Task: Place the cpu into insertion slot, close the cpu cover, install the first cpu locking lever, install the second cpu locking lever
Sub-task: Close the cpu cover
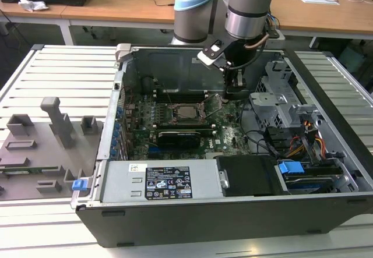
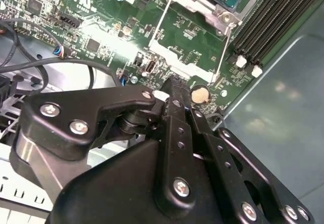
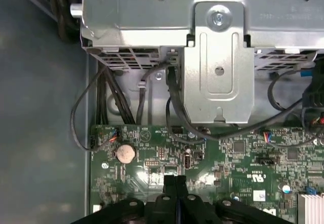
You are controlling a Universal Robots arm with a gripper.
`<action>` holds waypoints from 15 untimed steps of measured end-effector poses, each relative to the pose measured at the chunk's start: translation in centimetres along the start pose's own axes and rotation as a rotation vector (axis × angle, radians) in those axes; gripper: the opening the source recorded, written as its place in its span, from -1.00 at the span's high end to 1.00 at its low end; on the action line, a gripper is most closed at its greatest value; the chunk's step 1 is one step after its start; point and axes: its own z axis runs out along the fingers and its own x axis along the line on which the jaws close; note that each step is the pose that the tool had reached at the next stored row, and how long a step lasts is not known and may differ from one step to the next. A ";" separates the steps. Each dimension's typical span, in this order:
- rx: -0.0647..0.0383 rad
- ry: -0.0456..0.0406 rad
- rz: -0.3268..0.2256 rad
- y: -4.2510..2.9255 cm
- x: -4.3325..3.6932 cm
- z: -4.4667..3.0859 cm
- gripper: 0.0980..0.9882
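Cpu (image 1: 186, 113) lies near the claw (image 1: 235, 98), not touching.

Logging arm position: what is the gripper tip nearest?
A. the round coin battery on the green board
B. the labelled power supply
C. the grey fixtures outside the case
A: in the first wrist view the gripper hangs over the green board close beside the coin battery.

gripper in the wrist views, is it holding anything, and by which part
Nothing that shows: the black gripper has its fingers shut together, nothing between them, above the green circuit board.
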 end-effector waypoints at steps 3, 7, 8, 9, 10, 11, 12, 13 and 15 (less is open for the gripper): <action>0.000 0.0000 -0.001 0.07 -0.01 0.57 0.98; 0.002 -0.0001 -0.002 0.06 -0.01 0.93 0.98; 0.002 -0.0003 -0.002 0.06 -0.01 0.93 0.98; 0.004 -0.0003 -0.002 0.07 -0.01 0.93 0.98; 0.008 0.0000 -0.002 0.07 -0.01 0.93 0.98; 0.016 0.0000 -0.002 0.06 -0.01 0.90 0.98; 0.022 0.0000 -0.002 0.06 -0.01 0.85 0.98; 0.029 0.0000 -0.002 0.06 -0.01 0.77 0.98; 0.039 0.0000 -0.002 0.07 -0.01 0.54 0.98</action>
